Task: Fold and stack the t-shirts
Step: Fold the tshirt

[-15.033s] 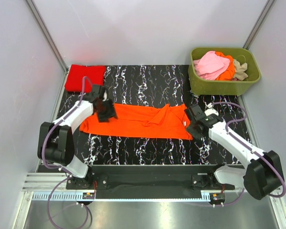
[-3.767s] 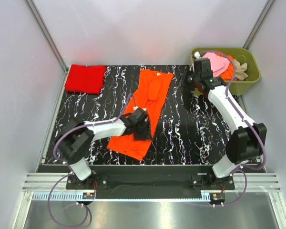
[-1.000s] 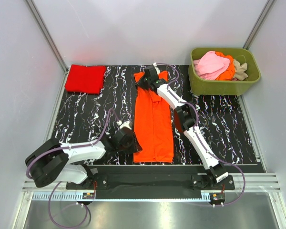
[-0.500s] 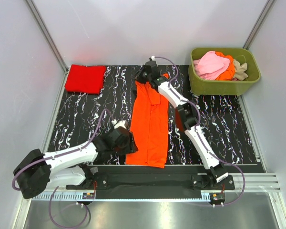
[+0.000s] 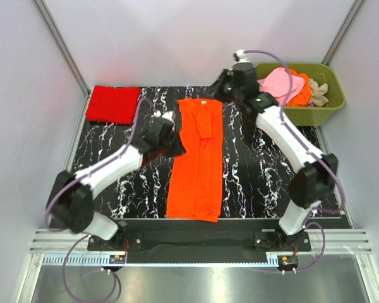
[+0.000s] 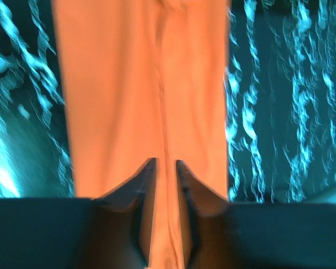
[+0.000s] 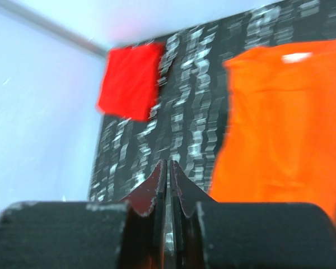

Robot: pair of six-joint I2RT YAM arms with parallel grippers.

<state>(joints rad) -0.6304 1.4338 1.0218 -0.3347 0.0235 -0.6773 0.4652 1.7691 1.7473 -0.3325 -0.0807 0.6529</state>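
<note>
The orange t-shirt (image 5: 196, 158) lies on the desk (image 5: 265, 170) as a long narrow strip, with its collar end at the far side and its hem end near the robot. The left hand (image 5: 170, 142) hovers just beside the left edge of the strip. Its jaws stand a little apart and nothing is between them. The right hand (image 5: 224, 87) is raised near the collar end, its jaws are pressed almost together, and it also holds nothing. The strip is not quite straight, because the near end leans a little to the left, so a fold from end to end can probably land crooked. A small flap is bunched near the collar, and it may make a lump inside the fold. The cloth is soft and lies in layers, so a hand that pinches only the top layer may open the strip again. A hand that comes down too low may also drag the edge over the desk. The red t-shirt (image 5: 112, 104) waits well apart at the far left corner, so the folded packet could loosen on the way there.
</note>
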